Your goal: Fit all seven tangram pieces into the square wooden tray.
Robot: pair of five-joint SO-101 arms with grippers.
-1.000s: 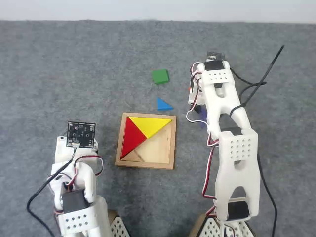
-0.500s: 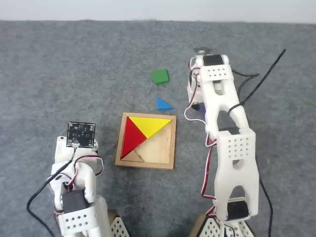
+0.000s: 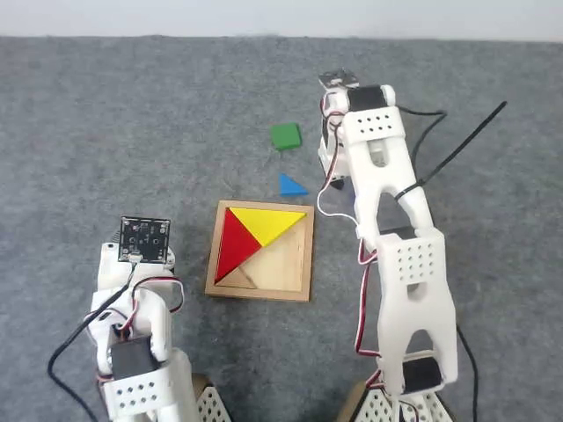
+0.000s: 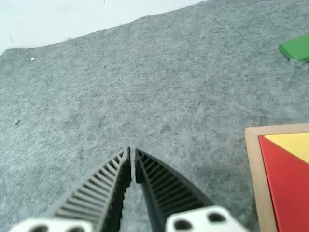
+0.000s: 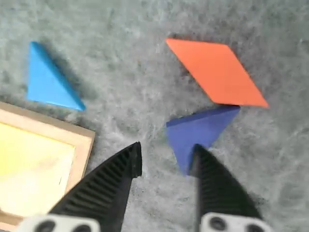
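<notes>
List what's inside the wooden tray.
Three pieces sit in the wooden tray: a yellow triangle along the far edge, a red triangle on the left side, and a small tan triangle at the near left corner. The remaining floor is bare; the floor under the pieces is covered.

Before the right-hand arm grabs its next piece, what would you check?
1. Are the right fingers open? Ok, about half open.
2. Is the dark blue triangle centred between them? Not ok, it sits close to one finger.
3. Is that triangle free of neighbours? Not ok, its corner appears to touch the orange piece.
4. Is there room in the tray? Ok, bare wood beside the yellow triangle.
5. Are the left fingers out of the way? Ok, shut, over the mat beside the tray.
6. Height above the mat? Cannot tell.
</notes>
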